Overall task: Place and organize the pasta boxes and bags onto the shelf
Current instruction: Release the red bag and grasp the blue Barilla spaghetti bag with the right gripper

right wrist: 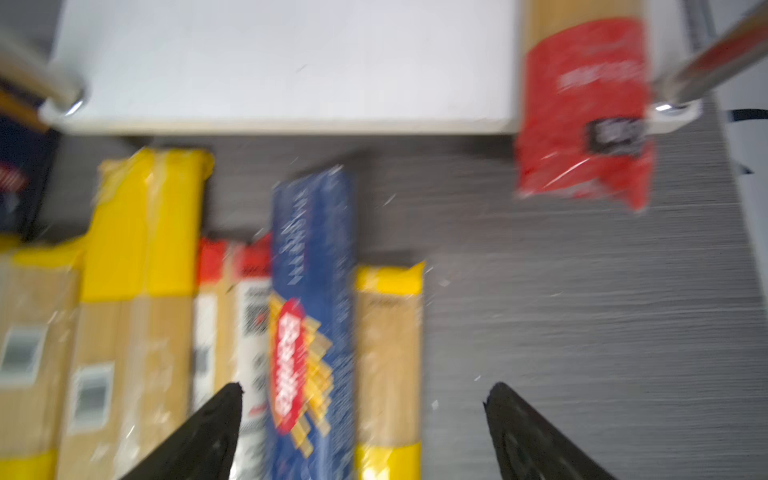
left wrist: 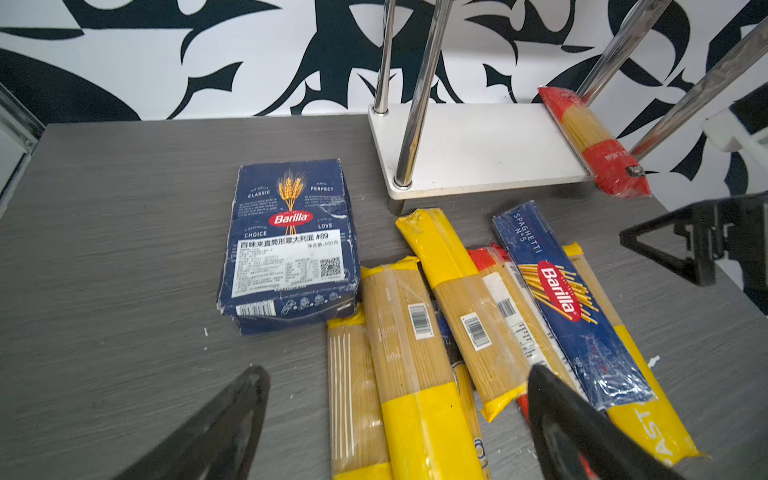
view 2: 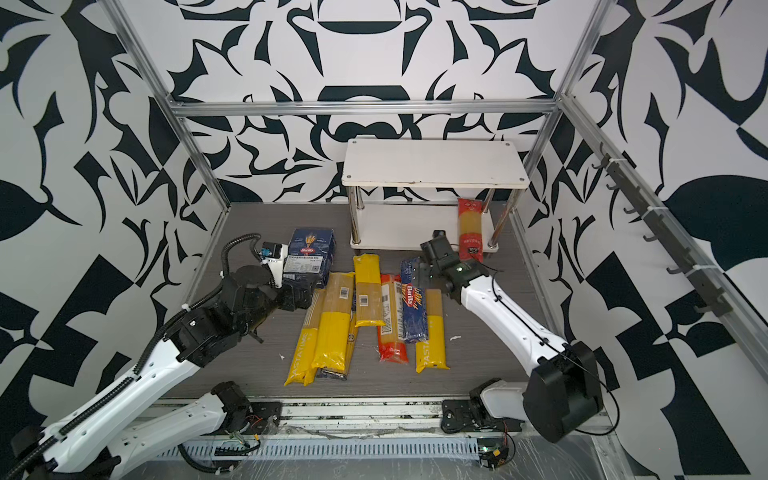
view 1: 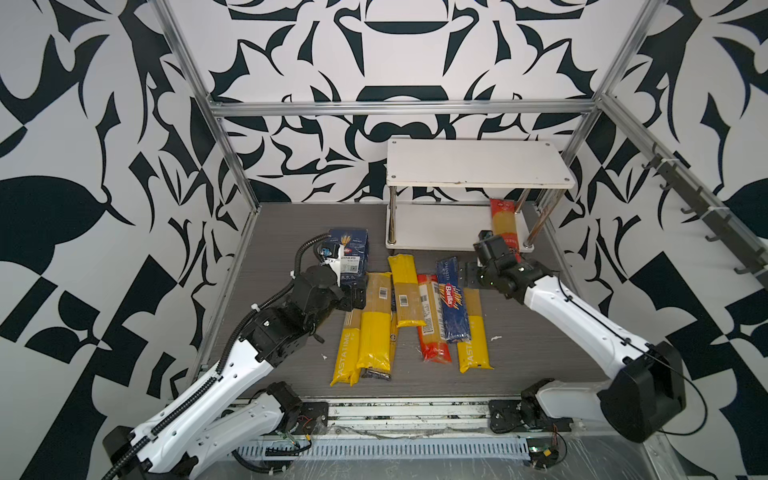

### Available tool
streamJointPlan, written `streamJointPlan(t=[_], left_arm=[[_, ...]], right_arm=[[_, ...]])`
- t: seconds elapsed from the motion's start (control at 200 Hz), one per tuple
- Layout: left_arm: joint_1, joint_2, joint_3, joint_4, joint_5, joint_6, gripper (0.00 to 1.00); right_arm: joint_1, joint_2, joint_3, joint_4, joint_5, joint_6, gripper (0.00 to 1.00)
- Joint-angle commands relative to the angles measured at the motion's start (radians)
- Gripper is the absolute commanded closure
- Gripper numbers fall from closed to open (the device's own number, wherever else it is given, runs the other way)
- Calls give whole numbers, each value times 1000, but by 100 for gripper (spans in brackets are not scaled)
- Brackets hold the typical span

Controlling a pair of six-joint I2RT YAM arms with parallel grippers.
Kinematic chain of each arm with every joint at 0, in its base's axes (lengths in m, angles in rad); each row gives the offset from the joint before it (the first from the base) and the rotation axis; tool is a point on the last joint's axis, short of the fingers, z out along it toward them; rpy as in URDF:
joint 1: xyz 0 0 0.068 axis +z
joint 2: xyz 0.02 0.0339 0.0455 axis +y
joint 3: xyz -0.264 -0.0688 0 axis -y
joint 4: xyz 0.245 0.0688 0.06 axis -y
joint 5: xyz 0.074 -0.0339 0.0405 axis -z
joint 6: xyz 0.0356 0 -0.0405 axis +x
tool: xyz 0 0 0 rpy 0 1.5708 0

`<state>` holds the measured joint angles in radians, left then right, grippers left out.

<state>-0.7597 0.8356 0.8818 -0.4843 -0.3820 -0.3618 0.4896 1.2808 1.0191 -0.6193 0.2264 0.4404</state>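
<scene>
One red bag point(view 1: 503, 226) is noted on the shelf point(view 1: 436, 228), at the right end of the lower board, right of centre in both top views. It is laid front to back, with its near end hanging over the front edge. The top board is bare. All else is found on the table point(view 1: 291, 232) at mid-frame. The wide box point(view 1: 351, 253) lies flat at the left. Next come yellow bags point(view 1: 376, 324), partly stacked, and a second red bag point(view 1: 432, 320). The spaghetti box point(view 1: 453, 299) is laid over one yellow bag. The left gripper point(left wrist: 397, 374) is held spread and empty over the yellow bags, near the wide box. The right gripper point(right wrist: 365, 388) is spread and empty over the spaghetti box, short of the shelf. The task is judged barely begun: one bag is shelved, while both boxes and some six bags are left.
</scene>
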Motion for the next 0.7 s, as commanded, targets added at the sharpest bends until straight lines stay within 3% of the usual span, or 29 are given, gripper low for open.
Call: streamJointPlan(t=[0.0, 0.155, 0.335, 0.695], left_arm=[[-3, -54, -37, -51, -14, -47, 1], [-3, -99, -63, -62, -13, -74, 1], [-3, -109, -96, -64, -11, -92, 1], [-3, -114, -128, -57, 6, -137, 1]], right_arm=[[83, -51, -65, -55, 77, 113, 6], [173, -36, -173, -29, 92, 179, 7], [188, -2, -251, 33, 21, 206, 10], [241, 29, -302, 97, 1, 226, 12]])
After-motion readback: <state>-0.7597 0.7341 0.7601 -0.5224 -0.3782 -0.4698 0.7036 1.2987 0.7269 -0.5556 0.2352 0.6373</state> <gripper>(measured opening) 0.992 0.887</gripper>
